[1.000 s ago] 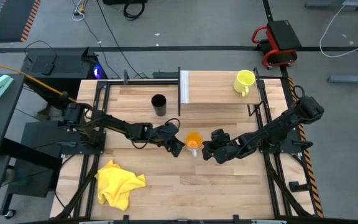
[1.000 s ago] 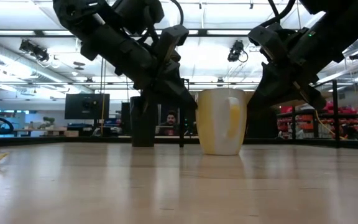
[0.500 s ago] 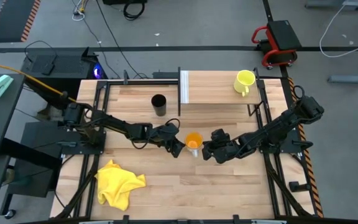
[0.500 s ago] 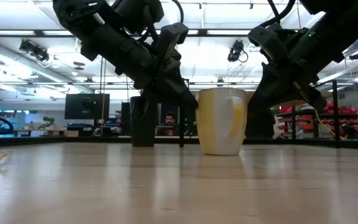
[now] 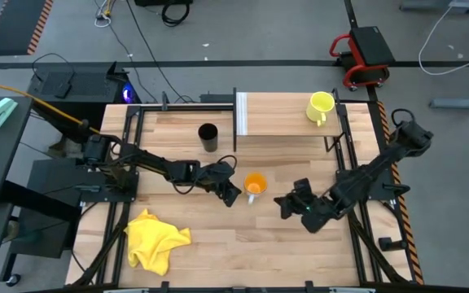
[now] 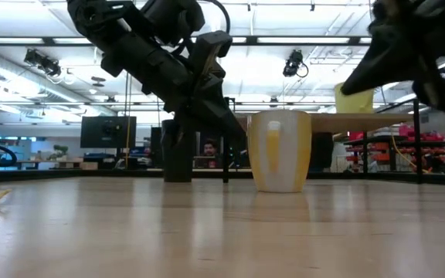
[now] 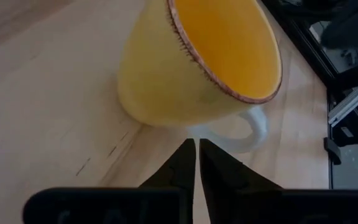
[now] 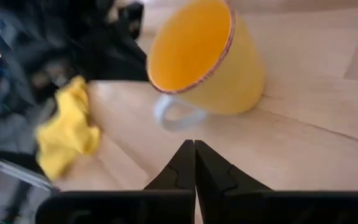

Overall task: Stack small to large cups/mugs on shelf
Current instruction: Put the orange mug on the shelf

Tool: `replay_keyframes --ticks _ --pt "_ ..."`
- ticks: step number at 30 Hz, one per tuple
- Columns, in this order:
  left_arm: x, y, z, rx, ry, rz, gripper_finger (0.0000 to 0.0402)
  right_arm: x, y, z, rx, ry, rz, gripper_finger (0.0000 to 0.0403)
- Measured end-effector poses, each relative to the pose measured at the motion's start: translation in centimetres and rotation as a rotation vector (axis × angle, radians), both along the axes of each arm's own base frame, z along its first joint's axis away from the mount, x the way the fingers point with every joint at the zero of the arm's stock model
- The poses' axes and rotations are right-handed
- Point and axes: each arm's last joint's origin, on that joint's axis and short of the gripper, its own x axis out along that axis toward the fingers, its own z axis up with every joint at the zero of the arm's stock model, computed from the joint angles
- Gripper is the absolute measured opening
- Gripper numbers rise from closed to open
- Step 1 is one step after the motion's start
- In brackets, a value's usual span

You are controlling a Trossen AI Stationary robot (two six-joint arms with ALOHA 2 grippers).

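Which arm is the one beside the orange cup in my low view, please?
Observer: The left arm. Its left tool is shut, tips pointing at the orange cup's white handle, not gripping it.
Operator: Where is the right tool?
Observer: The right tool is on the orange cup's other side, apart from it, also shut.
Operator: Is the black cup on the shelf?
Observer: No, the black cup stands on the table beside the shelf; only the yellow mug is on it.
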Motion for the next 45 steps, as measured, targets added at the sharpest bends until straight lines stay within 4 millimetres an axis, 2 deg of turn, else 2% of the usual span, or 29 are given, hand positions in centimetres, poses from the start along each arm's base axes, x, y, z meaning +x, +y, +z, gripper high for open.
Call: replay_keyframes --ticks 4,12,29,39,45 --pt "0.0 -0.1 0.0 -0.002 -0.004 -0.013 0.0021 -0.3 0.1 0.0 0.016 -0.047 -0.075 0.0003" --pt "0.0 -1.1 0.2 -0.016 -0.024 -0.036 0.0014 2.2 -0.1 -1.6 0.016 0.025 -0.135 0.0002" --pt "0.4 -1.2 0.3 -0.059 -0.063 0.032 0.0016 3.7 -2.7 -1.9 -0.042 0.095 -0.147 0.0001" --pt "4.2 -1.9 -0.3 -0.087 -0.028 -0.046 0.0009 4.3 -3.7 -1.8 -0.055 0.107 -0.151 0.0001" --pt "4.3 -1.9 -0.4 -0.072 0.004 -0.062 0.002 3.9 -3.2 -1.9 -0.062 0.121 -0.133 0.0001"
